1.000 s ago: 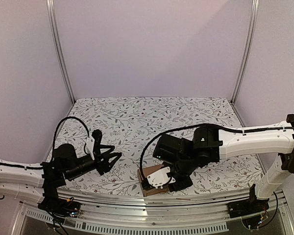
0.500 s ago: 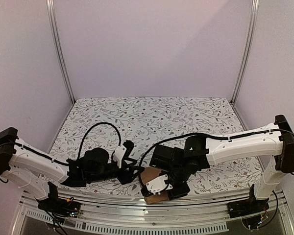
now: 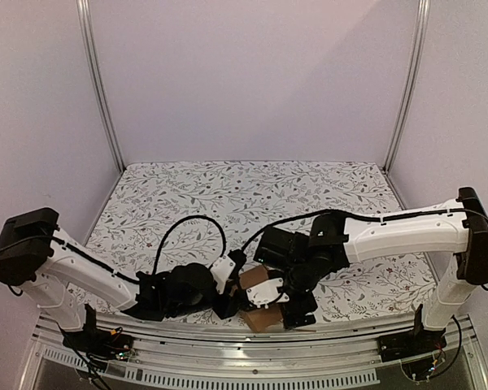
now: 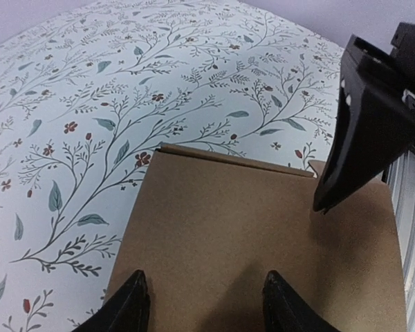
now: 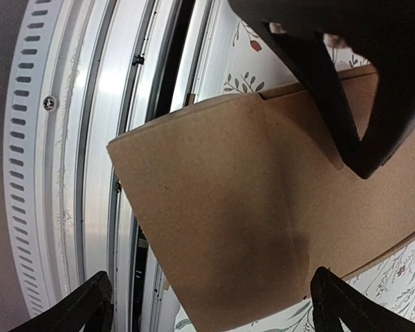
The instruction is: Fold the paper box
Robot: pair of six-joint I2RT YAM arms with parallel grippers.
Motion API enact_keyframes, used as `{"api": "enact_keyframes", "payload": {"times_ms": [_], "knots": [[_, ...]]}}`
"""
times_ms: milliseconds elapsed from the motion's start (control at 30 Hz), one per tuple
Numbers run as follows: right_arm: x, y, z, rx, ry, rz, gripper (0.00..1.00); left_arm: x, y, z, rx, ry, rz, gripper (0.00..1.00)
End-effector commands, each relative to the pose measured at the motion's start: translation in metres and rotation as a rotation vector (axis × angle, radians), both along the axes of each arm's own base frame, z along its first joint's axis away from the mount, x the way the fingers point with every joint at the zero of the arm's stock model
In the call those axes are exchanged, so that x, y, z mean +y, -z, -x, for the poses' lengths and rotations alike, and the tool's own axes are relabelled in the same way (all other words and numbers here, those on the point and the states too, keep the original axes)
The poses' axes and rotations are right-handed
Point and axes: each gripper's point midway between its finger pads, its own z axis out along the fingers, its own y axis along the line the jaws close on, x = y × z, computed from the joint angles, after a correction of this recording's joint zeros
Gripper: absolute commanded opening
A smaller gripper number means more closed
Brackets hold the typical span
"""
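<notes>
Two tools crowd one small carton at 6 o'clock on the table, hard against the near edge. The paper box lies there with a broad brown panel facing up, and one corner juts past the table over the metal rail.

The left tool comes in from 9 o'clock. Its tips stand moderately apart over the near part of that panel and hold nothing that we can see. The right tool reaches in from 3 o'clock, spread as wide as it goes, the carton lying under the gap and not pinched. In the left wrist view one of its fingers touches the panel's right-hand side with its tip.

We judge the step in hand to be a change of hold partway through the folding. The panel is laid over, a crease shows along its far edge, and neither tool grips it. Next, we think, one tool has to pin the panel down while the other finds a free flap and turns it along its crease. The overhanging corner also wants drawing back onto the table.

The carton looks squarish, so we can name no long axis with confidence. The tools hide much of it from above. The overhanging corner points towards 6 o'clock.
</notes>
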Motion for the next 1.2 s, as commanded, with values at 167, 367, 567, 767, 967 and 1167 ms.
{"api": "enact_keyframes", "payload": {"times_ms": [167, 367, 567, 767, 967, 1167], "knots": [[-0.034, -0.054, -0.033, 0.121, 0.197, -0.111, 0.99, -0.002, 0.024, -0.012, -0.152, 0.042, -0.162, 0.55], [-0.039, -0.086, -0.100, 0.346, 0.508, -0.312, 0.99, -0.011, 0.018, -0.035, -0.220, 0.136, -0.166, 0.54], [-0.031, -0.049, -0.118, 0.433, 0.613, -0.221, 0.86, -0.020, 0.005, -0.051, -0.248, 0.190, -0.140, 0.54], [-0.022, -0.021, -0.124, 0.499, 0.645, -0.169, 0.69, -0.027, 0.000, -0.056, -0.245, 0.206, -0.130, 0.53], [-0.019, 0.002, -0.128, 0.520, 0.678, -0.118, 0.68, -0.031, -0.001, -0.058, -0.241, 0.206, -0.123, 0.53], [-0.025, 0.029, -0.132, 0.504, 0.714, -0.039, 0.67, -0.034, -0.009, -0.061, -0.245, 0.196, -0.104, 0.53]]}}
